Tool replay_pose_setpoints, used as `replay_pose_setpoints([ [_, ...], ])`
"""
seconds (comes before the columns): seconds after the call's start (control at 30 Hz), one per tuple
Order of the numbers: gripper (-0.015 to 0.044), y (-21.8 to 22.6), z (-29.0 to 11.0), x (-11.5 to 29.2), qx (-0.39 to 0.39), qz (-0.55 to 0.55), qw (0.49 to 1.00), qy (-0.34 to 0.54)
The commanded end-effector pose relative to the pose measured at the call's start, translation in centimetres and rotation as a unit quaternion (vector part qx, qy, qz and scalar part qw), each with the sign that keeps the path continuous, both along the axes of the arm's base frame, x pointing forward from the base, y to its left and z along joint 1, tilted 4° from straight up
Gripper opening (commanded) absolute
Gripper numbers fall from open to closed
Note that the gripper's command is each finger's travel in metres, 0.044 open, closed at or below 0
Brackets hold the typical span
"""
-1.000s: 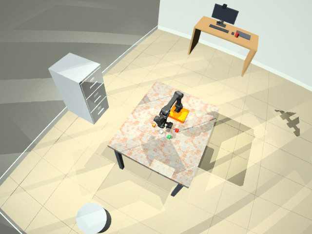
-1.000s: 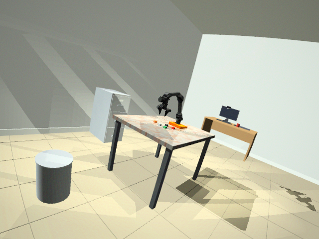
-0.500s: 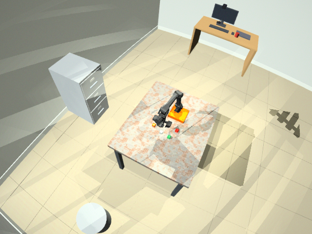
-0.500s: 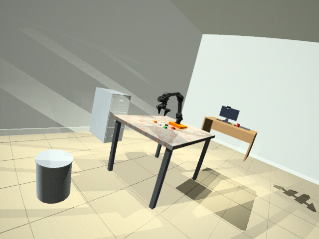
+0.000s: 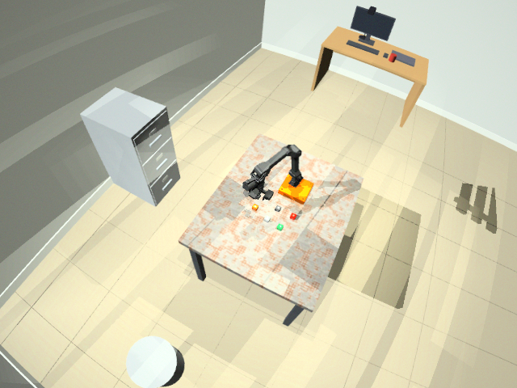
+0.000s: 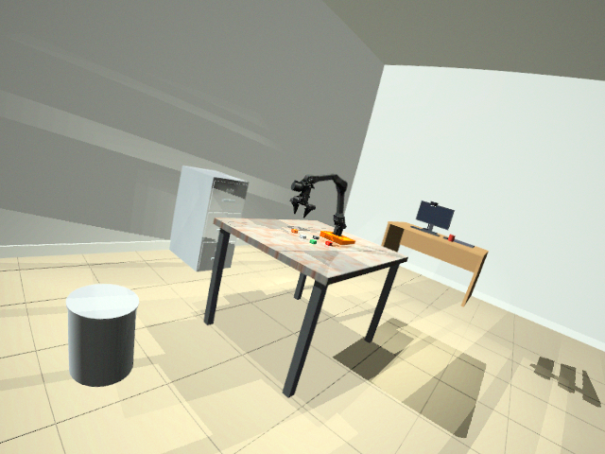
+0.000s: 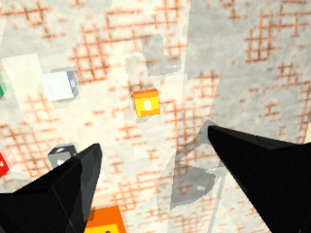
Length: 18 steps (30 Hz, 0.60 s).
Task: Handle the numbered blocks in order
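- Wrist view, nearest: gripper (image 7: 153, 160) spread wide, nothing between the fingers; two black fingers fill the bottom corners at 7 and 5 o'clock.
- Orange block (image 7: 147, 102) sits on the table (image 7: 233, 58) at about 12 o'clock from the gap between the fingers, well apart from both tips (printed digit reads 0).
- Grey block (image 7: 61, 155) just beside the 7 o'clock finger, partly hidden by it; digit too small to read.
- White block (image 7: 58, 85) at 10 o'clock from the orange one, digit not legible.
- Red block (image 7: 3, 162) and a sliver of green block (image 7: 2, 87) cut off at the 9 o'clock edge.
- Arm pose, top view: arm (image 5: 275, 160) rises from the orange base (image 5: 296, 188), bends at the elbow, reaches out toward 8 o'clock, wrist pitched down over the table.
- Exterior view: gripper (image 6: 302, 209) hangs well above the tabletop, fingers pointing down, touching nothing.
- Far: filing cabinet (image 5: 132, 144) at 9 o'clock of the table, desk (image 5: 371, 62) at 1 o'clock.
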<state>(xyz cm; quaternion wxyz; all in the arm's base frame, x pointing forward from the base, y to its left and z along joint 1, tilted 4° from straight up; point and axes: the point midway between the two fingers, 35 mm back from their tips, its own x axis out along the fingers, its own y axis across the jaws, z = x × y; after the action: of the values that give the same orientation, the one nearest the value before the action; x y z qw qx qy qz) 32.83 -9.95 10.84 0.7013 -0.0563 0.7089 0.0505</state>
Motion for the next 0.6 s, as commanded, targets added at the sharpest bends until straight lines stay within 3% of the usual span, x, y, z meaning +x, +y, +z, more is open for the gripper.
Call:
replay_pose_setpoints([
  [0.0, 0.0400, -0.1, -5.0, -0.6, 0.003, 0.002, 1.000, 0.011],
  [0.1, 0.0400, 0.0, -6.9, -0.9, 0.003, 0.002, 1.000, 0.011],
  [0.57, 0.0400, -0.1, -8.2, -0.9, 0.003, 0.002, 1.000, 0.011],
])
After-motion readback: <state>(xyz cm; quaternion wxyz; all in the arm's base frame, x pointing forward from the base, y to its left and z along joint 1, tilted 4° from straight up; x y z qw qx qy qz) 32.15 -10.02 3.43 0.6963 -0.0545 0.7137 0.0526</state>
